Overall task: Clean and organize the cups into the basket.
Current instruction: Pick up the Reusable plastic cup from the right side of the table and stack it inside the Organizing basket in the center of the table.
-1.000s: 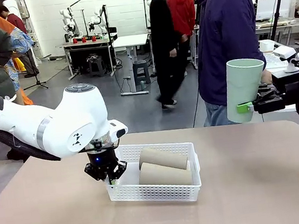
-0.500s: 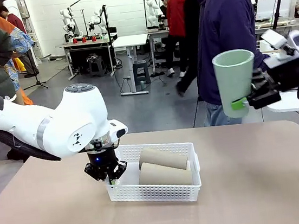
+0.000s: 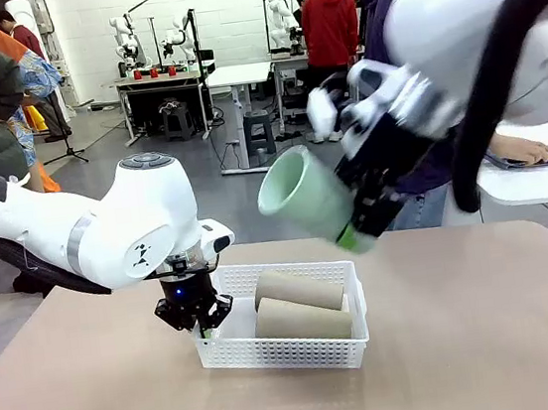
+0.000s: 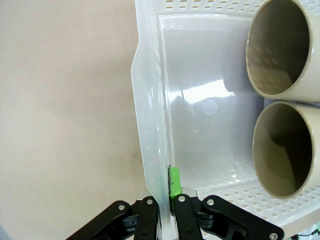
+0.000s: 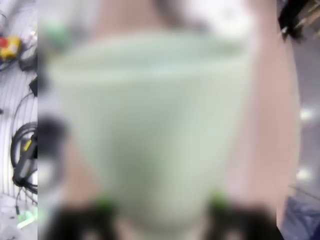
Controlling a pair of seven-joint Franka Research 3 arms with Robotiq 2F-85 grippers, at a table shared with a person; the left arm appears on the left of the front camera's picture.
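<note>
— Front view first: where is the mint cup (image 3: 303,196)?

— Mid-frame, in the air, just above the far rim of the basket (image 3: 282,352) as the picture reads. The right pincer (image 3: 355,227) grasps it near its base. A second ago the cup stood upright at the far right of the frame. It has since swung to the centre and tipped over, with its mouth facing the upper left.

— And the basket?

— Lower middle, resting on the worktop (image 3: 471,341). Two beige cups (image 3: 299,287) lie on their sides in its right half, one behind the other. The left half looks bare.

— What is the left pincer (image 3: 195,315) doing?

— It is clenched on the basket's left end wall and has not moved. In the left wrist view, at bottom centre, a green pad (image 4: 174,181) sits inside that wall and the other finger sits outside it.

— What does the change mean?

— Probably that the last cup is on its way in, already tilted to lie like the others. The free space sits beside the clamped pincer, so the placement looks tight.
</note>
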